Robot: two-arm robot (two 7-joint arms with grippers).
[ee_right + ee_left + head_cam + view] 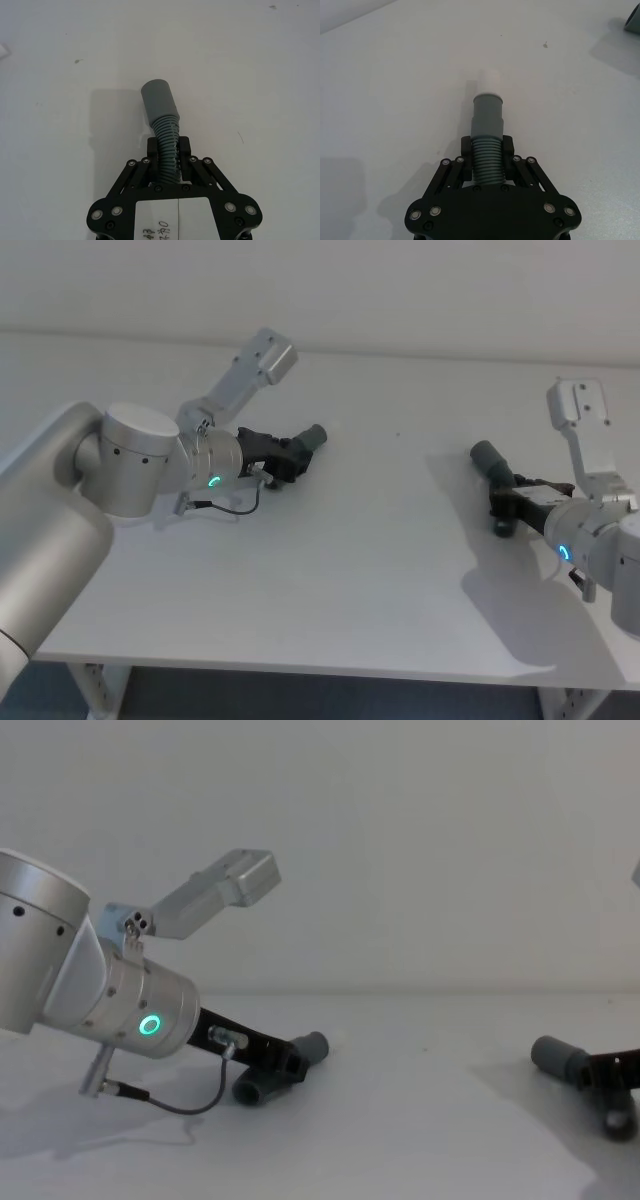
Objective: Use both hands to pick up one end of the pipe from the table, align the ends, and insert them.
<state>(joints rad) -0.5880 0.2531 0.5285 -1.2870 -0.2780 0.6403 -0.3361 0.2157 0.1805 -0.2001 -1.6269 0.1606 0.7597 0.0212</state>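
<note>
Found both pieces gripped, well apart across table [380,580].
Noted left gripper [283,456], centre-left, clamped on ribbed section of white-tipped pipe piece [312,438]; right gripper [512,502], right edge, clamped on ribbed section of plain-ended pipe piece [490,459].

Likely a robot test lab. A plain pale grey-white table [400,570] fills the head view's middle, a blank off-white wall [420,290] runs across the top, and perforated white metal legs [92,687] stand at the lower corners.

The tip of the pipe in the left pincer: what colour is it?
White tip on a grey pipe, clearest in the left wrist view.
</note>
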